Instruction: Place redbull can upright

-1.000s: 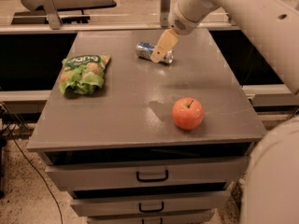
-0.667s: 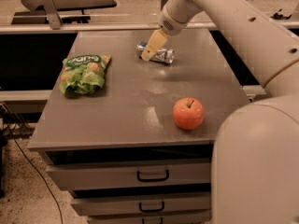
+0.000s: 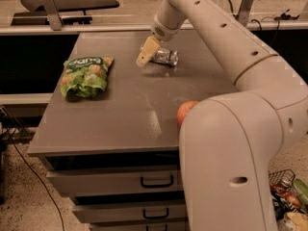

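Note:
The redbull can (image 3: 167, 57) lies on its side on the grey table top (image 3: 125, 105), towards the back middle. It is shiny silver with some blue. My gripper (image 3: 146, 53) reaches down from the arm just to the left of the can, at its left end; whether it touches the can I cannot tell. The arm's big white links cross the right side of the view.
A green snack bag (image 3: 86, 75) lies flat on the left of the table. A red apple (image 3: 186, 111) stands at the front right, mostly hidden behind my arm. Drawers (image 3: 120, 182) sit under the table's front edge. A counter runs behind the table.
My gripper has moved left, from over the can to its left end. The arm has swung nearer the camera and now hides most of the apple. The can still lies on its side.

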Tool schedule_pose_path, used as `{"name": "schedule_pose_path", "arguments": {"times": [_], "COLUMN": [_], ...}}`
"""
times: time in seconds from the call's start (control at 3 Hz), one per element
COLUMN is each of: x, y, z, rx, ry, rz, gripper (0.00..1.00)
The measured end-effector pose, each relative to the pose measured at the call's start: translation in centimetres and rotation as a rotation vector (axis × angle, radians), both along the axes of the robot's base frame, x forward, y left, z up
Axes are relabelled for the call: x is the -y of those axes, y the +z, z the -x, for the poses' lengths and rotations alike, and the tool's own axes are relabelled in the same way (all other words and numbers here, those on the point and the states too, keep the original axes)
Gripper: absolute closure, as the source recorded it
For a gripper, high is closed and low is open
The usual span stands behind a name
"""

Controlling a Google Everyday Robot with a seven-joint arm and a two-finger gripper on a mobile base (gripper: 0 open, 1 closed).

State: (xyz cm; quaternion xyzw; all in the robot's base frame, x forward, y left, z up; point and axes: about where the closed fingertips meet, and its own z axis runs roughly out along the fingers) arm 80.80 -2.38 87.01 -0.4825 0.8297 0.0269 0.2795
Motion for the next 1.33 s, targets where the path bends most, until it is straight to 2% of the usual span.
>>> {"name": "schedule_pose_path", "arguments": {"times": [0.33, 0.67, 1.0, 1.33], "x": [-1.1, -1.6, -2.1, -2.2], "y": [-1.9, -3.3, -2.9, -1.5], "z": [-0.2, 0.0, 0.2, 0.6], "rx": [-0.063, -0.113, -0.122, -0.108], "ry": [0.000, 0.006, 0.029, 0.057], "rz": [0.033, 0.059, 0.062, 0.052], "gripper": [0.00, 0.18, 0.41, 0.64]}}
